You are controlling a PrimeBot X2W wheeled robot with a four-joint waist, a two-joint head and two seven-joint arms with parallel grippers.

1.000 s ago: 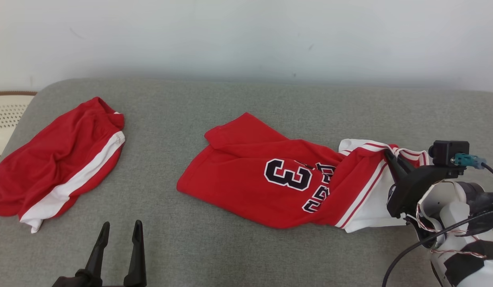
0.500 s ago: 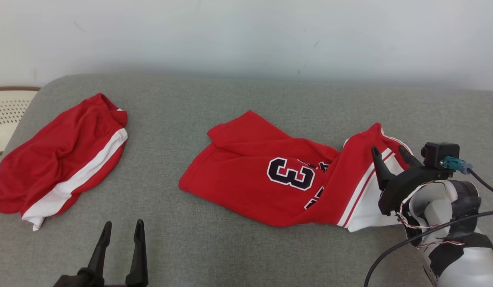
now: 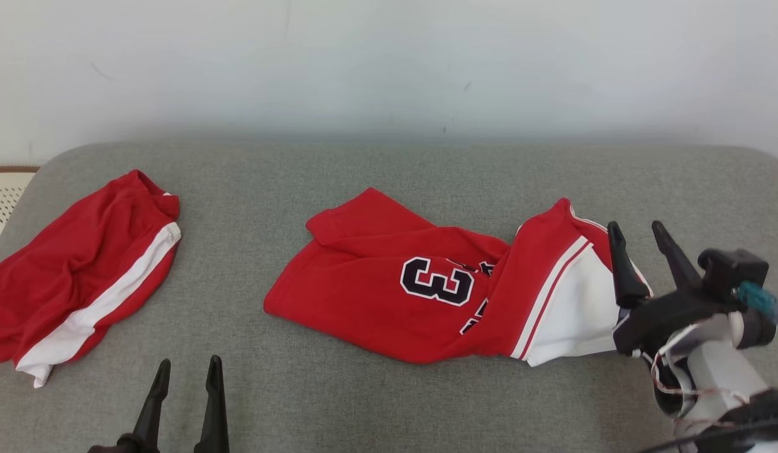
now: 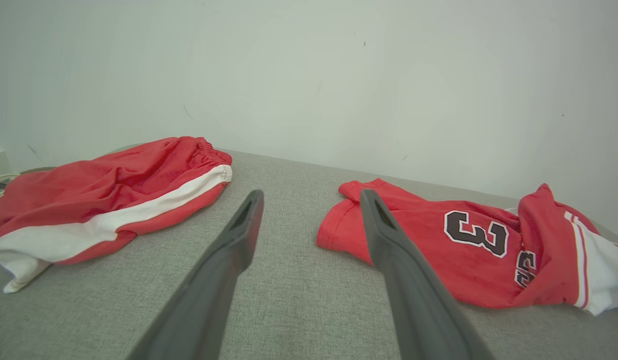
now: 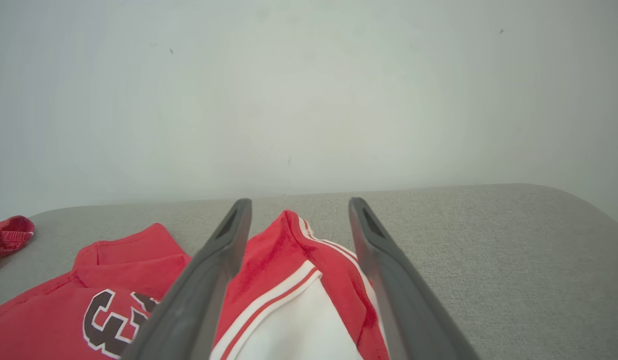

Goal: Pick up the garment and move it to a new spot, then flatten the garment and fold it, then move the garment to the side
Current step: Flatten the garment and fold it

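A red jersey (image 3: 389,283) with a dark number 3 and a white side panel lies crumpled at the middle of the grey cushion (image 3: 363,176). My right gripper (image 3: 637,229) stands open over the jersey's right end, nothing between its fingers. The right wrist view shows the jersey's red and white edge (image 5: 294,280) lying slack below that gripper (image 5: 299,205). My left gripper (image 3: 187,365) is open near the front edge, left of the jersey. In the left wrist view the jersey (image 4: 468,250) lies right of that gripper (image 4: 311,195).
Red shorts (image 3: 80,277) with a white stripe lie bunched at the cushion's left end; the left wrist view has them (image 4: 104,200) on its left. A pale perforated basket (image 3: 2,195) sits beyond the left edge. A plain wall (image 3: 389,63) runs behind.
My right gripper has let go of the jersey's right end, opened and pulled back to the right. That end has dropped onto the cushion. The head camera has shifted a little.
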